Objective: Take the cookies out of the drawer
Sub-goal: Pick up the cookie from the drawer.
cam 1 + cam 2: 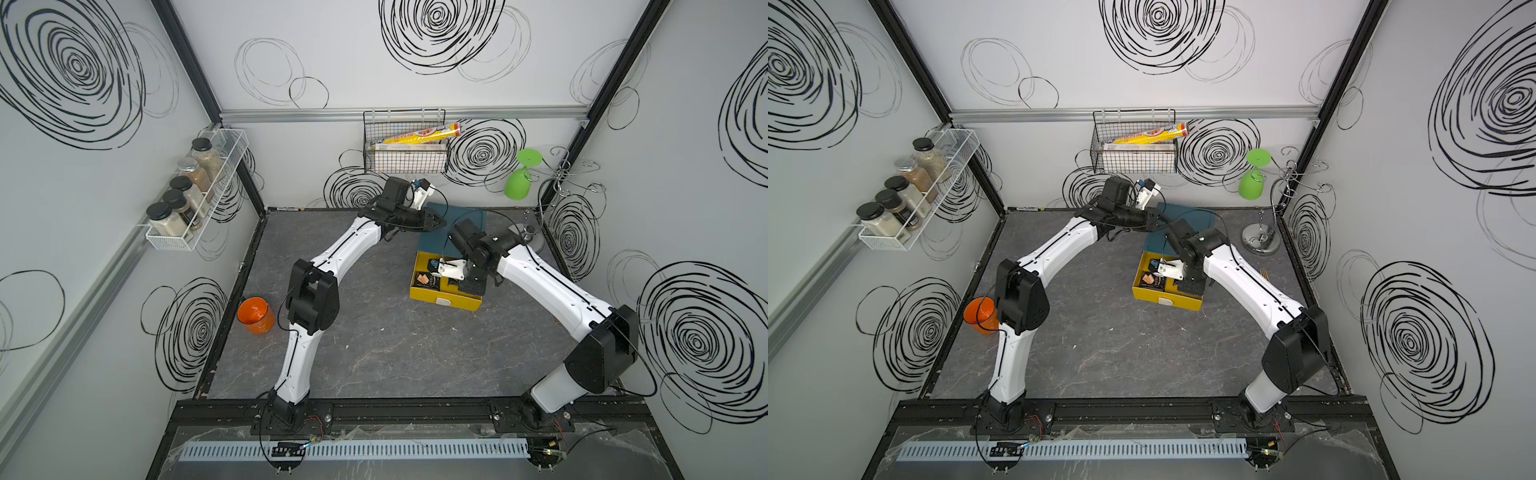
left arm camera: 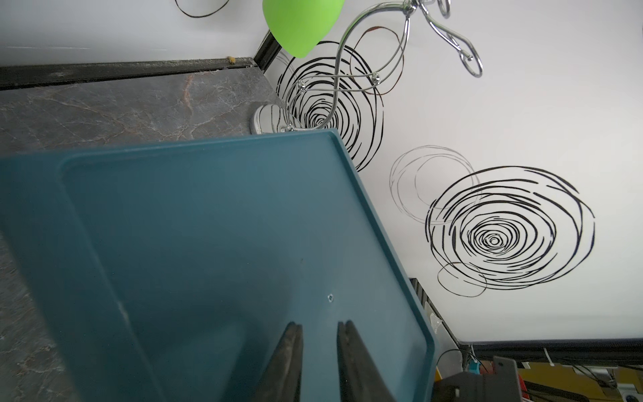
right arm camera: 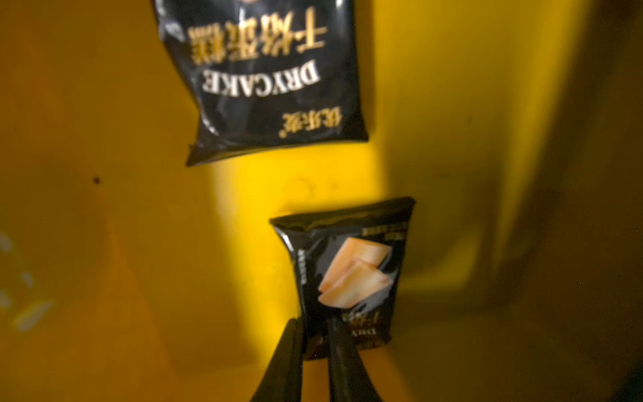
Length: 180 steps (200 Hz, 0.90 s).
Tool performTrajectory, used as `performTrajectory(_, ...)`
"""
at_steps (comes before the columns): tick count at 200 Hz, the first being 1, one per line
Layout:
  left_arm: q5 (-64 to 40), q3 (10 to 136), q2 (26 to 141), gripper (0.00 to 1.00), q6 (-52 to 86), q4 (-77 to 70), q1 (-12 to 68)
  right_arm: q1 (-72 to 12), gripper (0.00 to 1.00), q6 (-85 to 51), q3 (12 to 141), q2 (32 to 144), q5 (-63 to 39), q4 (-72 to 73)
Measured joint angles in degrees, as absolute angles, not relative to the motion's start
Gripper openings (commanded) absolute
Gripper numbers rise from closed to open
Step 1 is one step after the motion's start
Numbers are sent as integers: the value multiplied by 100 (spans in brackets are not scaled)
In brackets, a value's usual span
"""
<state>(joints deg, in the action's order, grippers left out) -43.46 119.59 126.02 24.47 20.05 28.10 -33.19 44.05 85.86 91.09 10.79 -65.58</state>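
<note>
Right gripper [image 3: 315, 323] pinching black packet [image 3: 351, 271] by end seam (likely light, crinkly, slippery film) in drawer [image 1: 440, 301], table's 2–3 o'clock. Left gripper [image 2: 320, 325] jaws apart, empty.

White walls [image 1: 374, 83] with black scribble swirls all over, dark grey marble-look desk [image 1: 395, 353], black corner posts [image 1: 185, 54], silver rail [image 1: 291, 114] across the back wall.

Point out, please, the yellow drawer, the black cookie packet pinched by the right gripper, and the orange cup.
yellow drawer [image 1: 461, 302]: in a top view, on its front wall.
pinched black packet [image 3: 351, 275]: right wrist view, on its biscuit picture.
orange cup [image 1: 261, 326]: in a top view, on its outer side.
</note>
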Motion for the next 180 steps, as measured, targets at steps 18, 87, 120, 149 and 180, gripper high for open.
performTrajectory(18,-4346,11959,12602,26,2447,2005,2805,-3319,1,4403,8586,9100,1098,-6475)
performTrajectory(87,-4344,11959,12602,26,2447,2005,2805,-3319,0,4287,8643,8949,1026,-6331)
performTrajectory(120,-4344,11959,12608,26,2449,1999,2803,-3319,0,4248,8847,8652,849,-6340)
performTrajectory(149,-4344,11959,12626,26,2462,1946,2794,-3319,0,4241,8851,8171,683,-6337)
performTrajectory(180,-4344,11959,12634,26,2467,1920,2777,-3319,0,4265,8818,7673,471,-6219)
